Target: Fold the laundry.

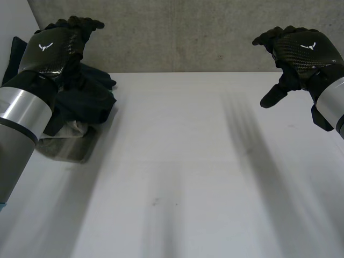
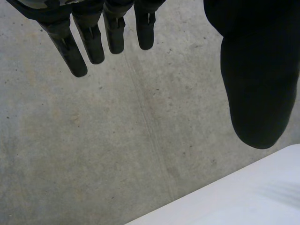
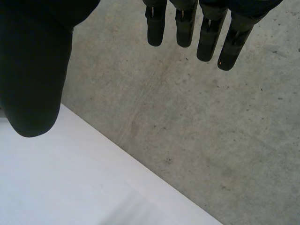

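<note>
a small white winged mark sits on the back of the left hand [image 1: 54, 45], and the same mark on the back of the right hand [image 1: 306, 48]; it is a plain shape, not letters.

the laundry [image 1: 88, 99] is a crumpled dark heap at the far left corner of the white table [image 1: 188, 172], with a paler grey piece [image 1: 72, 145] poking out on its near side. the left hand is raised over that heap. in its wrist view its fingers [image 2: 93, 44] are straight and set apart from the thumb [image 2: 258, 84], holding nothing and pointing at the concrete wall [image 2: 117, 140] beyond the table's far edge.

the right hand is up by the far right, well apart from the heap. its fingers [image 3: 185, 28] are straight and loose, the thumb [image 3: 33, 79] is apart from them, and nothing is in it.

open white surface runs from the heap across to the right hand and on to the near edge.
</note>
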Motion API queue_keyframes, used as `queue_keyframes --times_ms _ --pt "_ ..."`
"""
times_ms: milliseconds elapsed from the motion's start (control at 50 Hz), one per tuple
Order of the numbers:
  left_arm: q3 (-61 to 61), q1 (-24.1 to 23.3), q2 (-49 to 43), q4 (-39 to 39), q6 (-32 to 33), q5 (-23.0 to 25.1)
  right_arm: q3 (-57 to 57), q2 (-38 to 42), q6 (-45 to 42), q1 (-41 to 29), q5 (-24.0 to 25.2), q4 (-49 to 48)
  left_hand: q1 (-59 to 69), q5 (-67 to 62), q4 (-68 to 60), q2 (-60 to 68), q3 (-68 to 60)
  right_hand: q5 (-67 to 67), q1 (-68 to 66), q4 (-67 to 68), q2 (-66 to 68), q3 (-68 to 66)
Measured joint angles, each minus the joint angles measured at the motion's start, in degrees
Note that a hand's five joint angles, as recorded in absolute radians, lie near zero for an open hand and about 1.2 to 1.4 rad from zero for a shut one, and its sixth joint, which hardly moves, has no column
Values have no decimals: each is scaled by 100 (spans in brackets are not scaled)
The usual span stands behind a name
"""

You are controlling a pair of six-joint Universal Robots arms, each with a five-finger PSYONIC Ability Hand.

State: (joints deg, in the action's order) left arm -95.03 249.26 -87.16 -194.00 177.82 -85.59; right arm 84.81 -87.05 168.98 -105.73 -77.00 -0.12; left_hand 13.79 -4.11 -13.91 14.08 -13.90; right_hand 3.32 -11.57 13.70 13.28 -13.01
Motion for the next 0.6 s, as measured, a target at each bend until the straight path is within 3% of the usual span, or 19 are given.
queue_keyframes --times_ms 340,600 --pt "420 162 -544 -433 248 91 0 21 -36 9 0 -3 -213 156 234 -233 191 -6 21 -49 -79 81" --pt "2165 1332 -3198 -1262 2191 391 21 68 -105 4 1 0 -213 157 234 -233 191 -6 21 -49 -79 81"
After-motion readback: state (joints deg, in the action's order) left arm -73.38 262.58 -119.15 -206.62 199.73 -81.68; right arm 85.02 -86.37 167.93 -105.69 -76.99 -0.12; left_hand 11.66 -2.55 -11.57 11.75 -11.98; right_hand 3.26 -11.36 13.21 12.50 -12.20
